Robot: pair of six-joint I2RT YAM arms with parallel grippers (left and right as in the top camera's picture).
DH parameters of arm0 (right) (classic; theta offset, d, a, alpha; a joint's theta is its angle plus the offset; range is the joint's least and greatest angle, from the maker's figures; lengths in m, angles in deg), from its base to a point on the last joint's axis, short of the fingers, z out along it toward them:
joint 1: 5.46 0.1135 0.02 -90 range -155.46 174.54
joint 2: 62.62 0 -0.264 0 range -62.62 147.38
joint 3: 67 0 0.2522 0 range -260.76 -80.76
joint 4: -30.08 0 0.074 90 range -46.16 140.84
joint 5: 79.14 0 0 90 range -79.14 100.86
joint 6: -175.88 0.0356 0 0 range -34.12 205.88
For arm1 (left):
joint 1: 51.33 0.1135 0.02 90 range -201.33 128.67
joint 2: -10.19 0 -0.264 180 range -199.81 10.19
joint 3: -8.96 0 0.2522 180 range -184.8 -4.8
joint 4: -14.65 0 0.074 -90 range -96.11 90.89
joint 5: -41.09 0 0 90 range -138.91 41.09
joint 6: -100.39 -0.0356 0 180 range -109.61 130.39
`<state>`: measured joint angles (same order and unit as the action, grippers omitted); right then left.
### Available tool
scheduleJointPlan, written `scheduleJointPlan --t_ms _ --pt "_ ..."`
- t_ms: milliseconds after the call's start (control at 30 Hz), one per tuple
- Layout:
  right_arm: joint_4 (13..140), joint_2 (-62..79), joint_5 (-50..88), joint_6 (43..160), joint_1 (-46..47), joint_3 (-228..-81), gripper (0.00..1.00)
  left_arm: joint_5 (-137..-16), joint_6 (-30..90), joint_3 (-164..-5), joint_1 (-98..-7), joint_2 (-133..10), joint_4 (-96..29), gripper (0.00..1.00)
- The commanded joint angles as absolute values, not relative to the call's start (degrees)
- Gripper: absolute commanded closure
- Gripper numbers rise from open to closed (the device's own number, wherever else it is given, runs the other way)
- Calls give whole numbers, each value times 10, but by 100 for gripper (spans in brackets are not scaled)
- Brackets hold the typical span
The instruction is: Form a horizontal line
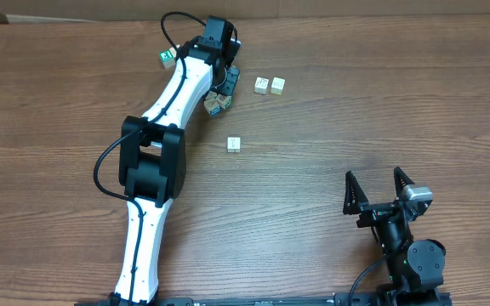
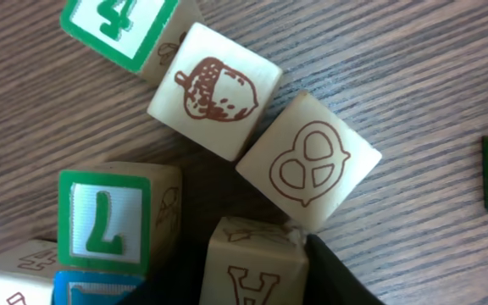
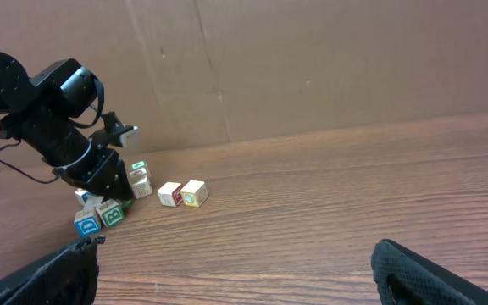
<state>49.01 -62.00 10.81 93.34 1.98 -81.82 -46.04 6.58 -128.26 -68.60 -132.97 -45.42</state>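
Two pale cubes (image 1: pixel 270 85) sit side by side in a short row right of my left gripper; they also show in the right wrist view (image 3: pixel 182 194). My left gripper (image 1: pixel 223 82) is down in a cluster of cubes (image 1: pixel 218 104). In the left wrist view its jaws (image 2: pixel 257 292) are closing on a pale cube with a red-brown A (image 2: pixel 252 263). An acorn cube (image 2: pixel 214 89) and a pretzel cube (image 2: pixel 307 161) touch in a diagonal row just beyond it. My right gripper (image 1: pixel 379 185) is open and empty at the near right.
A lone pale cube (image 1: pixel 234 144) lies nearer the table's middle. A green-and-white cube (image 1: pixel 168 57) sits left of the left arm. Green 4 (image 2: pixel 117 24), green-framed (image 2: pixel 104 212) and blue (image 2: pixel 91 292) cubes crowd the jaws. A cardboard wall (image 3: pixel 312 59) stands behind the table.
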Motion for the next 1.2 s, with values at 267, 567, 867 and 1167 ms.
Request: scheduleJointPlan --t_ms 267,567,867,1167 --pt "487 -625 105 931 17 -812 0 -453 79 -1366 -690 -1317 -479 74" --pt "487 -625 105 931 17 -812 0 -453 119 -1428 -690 -1249 -535 82" --pt "487 -625 105 931 17 -812 0 -453 183 -1429 -690 -1108 -581 87" --pt "487 -625 105 931 17 -812 0 -454 290 -1429 -690 -1016 -741 96"
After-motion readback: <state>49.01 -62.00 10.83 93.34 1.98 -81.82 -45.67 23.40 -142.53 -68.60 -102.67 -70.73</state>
